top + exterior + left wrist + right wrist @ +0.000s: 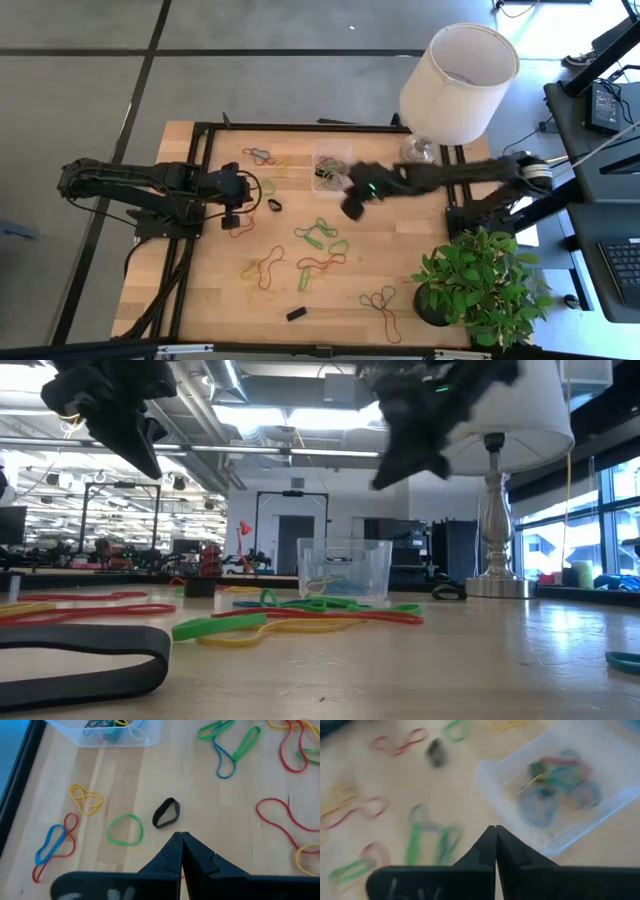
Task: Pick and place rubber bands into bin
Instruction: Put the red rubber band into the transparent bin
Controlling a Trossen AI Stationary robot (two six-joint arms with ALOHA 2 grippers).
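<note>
A light wooden table (420, 300) with a black frame along its edges carries everything. The clear bin (331, 168) sits on it just beside the right gripper (352, 208), a few bands already inside. Loose rubber bands (322, 233) lie scattered over the wood — green and blue ones just beside the right gripper, red and yellow ones farther from it. A black band (166, 813) lies just ahead of the left gripper (181, 839), with a green loop (125, 829) beside it. A small black block (296, 313) rests well apart from both grippers. A lamp base (418, 151) and a potted plant (480, 285) stand on the table's right side.
</note>
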